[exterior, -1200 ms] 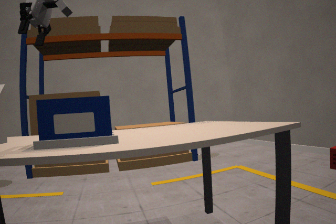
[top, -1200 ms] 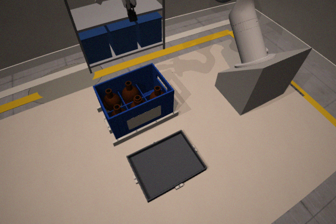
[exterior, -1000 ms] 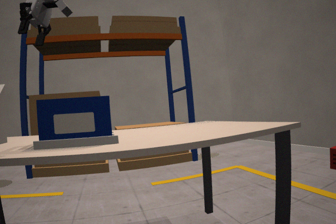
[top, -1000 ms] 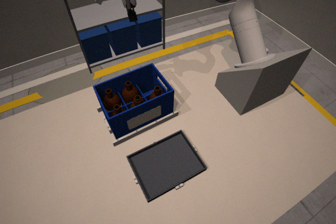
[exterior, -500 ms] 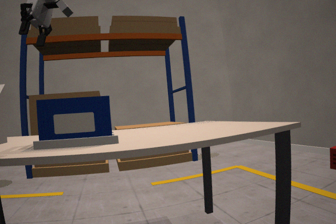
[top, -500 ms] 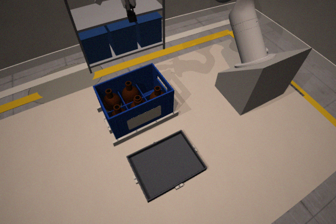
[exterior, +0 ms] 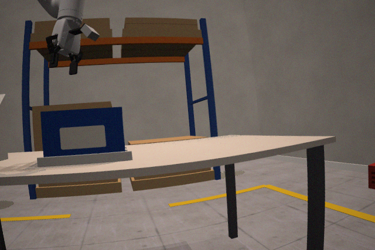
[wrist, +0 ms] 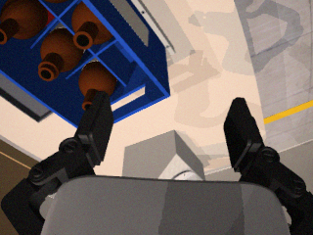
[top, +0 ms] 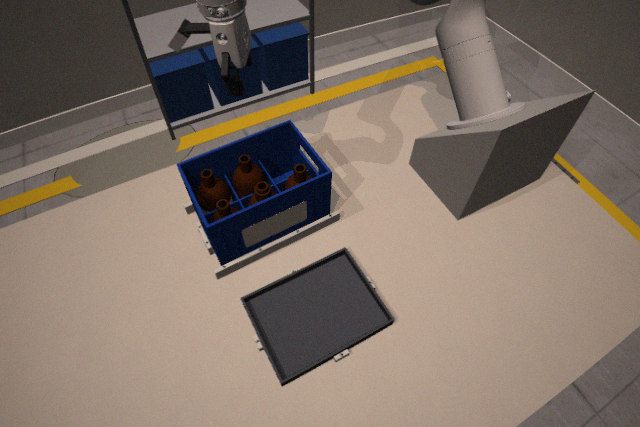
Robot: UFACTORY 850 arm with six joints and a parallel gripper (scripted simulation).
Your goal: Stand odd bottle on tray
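A blue crate (top: 255,189) stands on the table and holds several brown bottles (top: 247,174) upright in its compartments. It also shows in the wrist view (wrist: 72,33) at the upper left, and from the side in the exterior view (exterior: 82,131). A dark grey tray (top: 316,314) lies flat in front of the crate and holds nothing. My gripper (top: 231,73) hangs high above and behind the crate, fingers wide open and empty; it also shows in the exterior view (exterior: 62,65) and in the wrist view (wrist: 168,127).
The arm's grey base block (top: 498,153) stands on the table at the right. A shelf rack with blue bins (top: 227,71) stands behind the table. Yellow floor lines (top: 310,96) run past the table's far edge.
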